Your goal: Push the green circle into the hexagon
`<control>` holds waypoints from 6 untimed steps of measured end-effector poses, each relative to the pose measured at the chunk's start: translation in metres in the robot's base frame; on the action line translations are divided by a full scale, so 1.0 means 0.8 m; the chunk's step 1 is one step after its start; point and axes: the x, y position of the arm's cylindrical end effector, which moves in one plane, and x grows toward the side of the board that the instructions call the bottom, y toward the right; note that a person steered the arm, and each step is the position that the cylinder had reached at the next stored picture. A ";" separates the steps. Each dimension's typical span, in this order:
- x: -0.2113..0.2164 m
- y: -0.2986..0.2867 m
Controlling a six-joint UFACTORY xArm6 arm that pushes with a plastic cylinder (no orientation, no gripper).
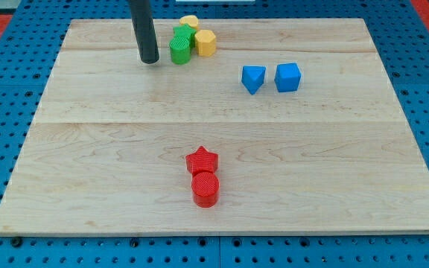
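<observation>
The green circle (pixel 179 50) stands near the view's top, left of centre. The yellow hexagon (pixel 205 42) stands to its right, a narrow gap away. A second green block (pixel 183 34) sits just behind the circle, its shape unclear, and a yellow block (pixel 190 22) lies behind that. My tip (pixel 150 59) rests on the board just left of the green circle, a small gap away.
Two blue blocks, a blue one with a pointed lower end (pixel 253 78) and a blue cube-like one (pixel 287 77), lie right of centre. A red star (pixel 202 160) touches a red circle (pixel 205 188) near the view's bottom. The wooden board (pixel 88 171) sits on a blue pegboard.
</observation>
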 end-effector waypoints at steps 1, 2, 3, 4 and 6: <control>0.000 0.000; 0.000 0.005; 0.000 0.005; 0.000 0.005; 0.000 0.022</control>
